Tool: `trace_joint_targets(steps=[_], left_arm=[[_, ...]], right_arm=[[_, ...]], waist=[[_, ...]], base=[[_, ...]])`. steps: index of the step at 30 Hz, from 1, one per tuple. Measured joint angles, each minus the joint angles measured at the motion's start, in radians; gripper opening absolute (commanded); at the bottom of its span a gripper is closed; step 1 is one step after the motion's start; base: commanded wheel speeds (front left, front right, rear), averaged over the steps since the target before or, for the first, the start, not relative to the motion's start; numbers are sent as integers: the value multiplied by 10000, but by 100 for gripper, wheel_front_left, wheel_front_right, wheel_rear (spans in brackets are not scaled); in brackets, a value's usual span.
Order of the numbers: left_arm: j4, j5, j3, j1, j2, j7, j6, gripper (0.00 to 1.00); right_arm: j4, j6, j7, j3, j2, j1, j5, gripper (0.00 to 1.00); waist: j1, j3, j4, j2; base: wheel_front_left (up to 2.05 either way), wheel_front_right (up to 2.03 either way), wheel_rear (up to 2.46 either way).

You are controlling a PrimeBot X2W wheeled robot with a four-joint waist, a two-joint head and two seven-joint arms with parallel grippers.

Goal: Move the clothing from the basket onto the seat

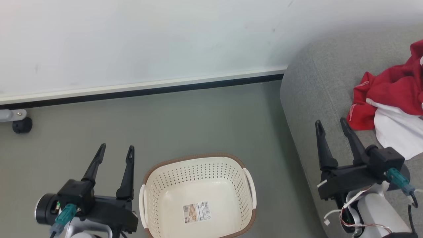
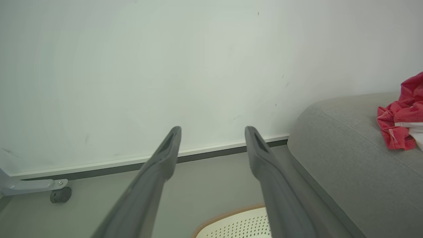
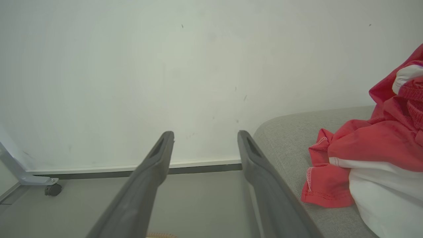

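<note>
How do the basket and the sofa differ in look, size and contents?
The basket is cream, perforated plastic; the sofa is grey fabric. The basket is empty; the sofa bears red and white clothing. The basket is much smaller than the sofa. Both have rounded corners.

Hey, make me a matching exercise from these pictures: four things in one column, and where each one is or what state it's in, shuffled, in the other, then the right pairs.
Column one:
1. cream-white perforated plastic basket
2. red and white fabric clothing
3. left pincer
4. right pincer

Column two:
A. open, by the edge of the grey fabric sofa
B. empty, standing on the grey floor
C. heaped on the sofa
D. open, to the basket's left

Pairs: 1-B, 2-C, 3-D, 4-A
</note>
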Motion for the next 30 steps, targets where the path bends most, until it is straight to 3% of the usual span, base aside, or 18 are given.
trace_joint_targets(steps=[30], left_arm=[[132, -63, 1162, 1176, -418, -102, 128, 100]], right_arm=[[-1302, -433, 454, 19, -247, 1348, -111, 100]], waist=[[1, -576, 162, 1]], base=[[0, 0, 0]])
